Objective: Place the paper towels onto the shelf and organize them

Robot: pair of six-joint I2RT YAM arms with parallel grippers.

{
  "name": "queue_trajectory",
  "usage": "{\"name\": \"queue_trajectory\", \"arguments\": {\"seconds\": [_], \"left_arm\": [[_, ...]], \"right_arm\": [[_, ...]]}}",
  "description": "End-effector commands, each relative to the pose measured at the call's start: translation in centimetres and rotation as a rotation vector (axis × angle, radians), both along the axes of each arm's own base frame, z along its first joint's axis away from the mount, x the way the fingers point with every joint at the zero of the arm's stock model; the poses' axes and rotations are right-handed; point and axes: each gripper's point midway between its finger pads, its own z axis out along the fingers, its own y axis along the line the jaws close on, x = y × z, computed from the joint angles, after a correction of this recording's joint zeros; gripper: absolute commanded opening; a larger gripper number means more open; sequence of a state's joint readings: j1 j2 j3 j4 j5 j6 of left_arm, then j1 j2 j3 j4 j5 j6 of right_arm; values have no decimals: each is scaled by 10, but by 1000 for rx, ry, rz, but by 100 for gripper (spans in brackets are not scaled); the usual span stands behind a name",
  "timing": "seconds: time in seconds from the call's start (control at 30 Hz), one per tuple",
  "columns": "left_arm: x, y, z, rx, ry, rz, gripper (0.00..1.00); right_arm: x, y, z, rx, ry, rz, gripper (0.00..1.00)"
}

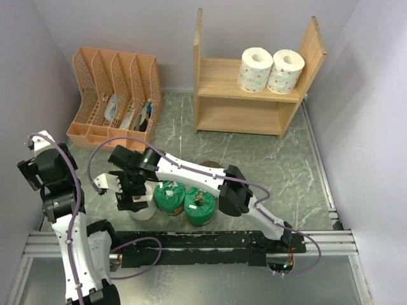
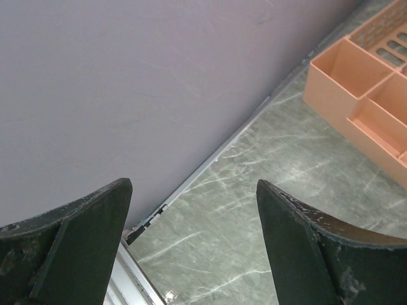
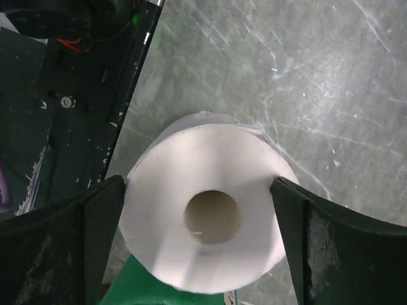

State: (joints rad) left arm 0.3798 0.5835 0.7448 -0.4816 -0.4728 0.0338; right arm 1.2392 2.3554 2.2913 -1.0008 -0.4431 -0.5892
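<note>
- A plain white roll (image 3: 202,166) stands on end on the table (image 1: 267,166), near the front edge, with its hollow core facing up. It is taken to be the next roll meant for the shelf.
- It is straddled by the right gripper (image 3: 198,184). The jaws are spread wide, one finger at each side of the roll, and no dent is seen in the paper. The step is judged to be a side grasp set up but not closed. An end-on approach from above suits a roll standing upright.
- Two green-wrapped rolls (image 1: 170,198) (image 1: 200,210) sit just beside the white one, on its right in the top view. A brown patch (image 1: 210,164) behind the arm may be a third, but it is mostly hidden.
- Since the nearest green roll touches or nearly touches the white one, a straight lift is judged safest.
- The shelf (image 1: 219,79) stands at the far side, well apart from the group. Two white rolls (image 1: 255,68) (image 1: 285,70) stand on end on its upper board at the right end, side by side, so room is left beside them and on the lower board.
- The left gripper (image 2: 194,184) is held open with nothing between its fingers, parked at the left by the wall (image 2: 127,82), out of the right arm's way.
- The finger-to-roll fit is shown only by the right wrist view. The shelf and the orange organizer (image 1: 114,95) are shown together only from above.
</note>
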Motion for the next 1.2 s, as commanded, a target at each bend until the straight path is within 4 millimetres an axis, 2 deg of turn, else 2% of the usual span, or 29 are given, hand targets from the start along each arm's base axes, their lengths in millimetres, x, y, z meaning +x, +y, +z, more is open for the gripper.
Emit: {"name": "queue_trajectory", "arguments": {"seconds": [0.0, 0.1, 0.3, 0.47, 0.8, 0.93, 1.0, 1.17], "left_arm": [[-16, 10, 22, 47, -99, 94, 91], [-15, 9, 21, 49, -102, 81, 91], [-11, 11, 13, 36, -69, 76, 91], [-10, 10, 11, 34, -63, 71, 90], [-8, 10, 9, 33, -56, 59, 89], [-7, 8, 7, 29, -50, 48, 89], [-5, 8, 6, 26, -49, 40, 89], [-5, 8, 5, 24, -44, 40, 89]], "right_arm": [[23, -4, -4, -23, -45, -44, 100], [35, -3, 3, -7, -49, -63, 100], [30, -10, 30, 27, -59, -47, 100], [36, -12, 32, 29, -69, -54, 100], [31, -9, 44, 45, -57, -24, 100], [28, -9, 63, 88, -33, -13, 100], [33, -8, 57, 76, -55, -21, 100], [56, -7, 26, 32, -61, -70, 100]]}}
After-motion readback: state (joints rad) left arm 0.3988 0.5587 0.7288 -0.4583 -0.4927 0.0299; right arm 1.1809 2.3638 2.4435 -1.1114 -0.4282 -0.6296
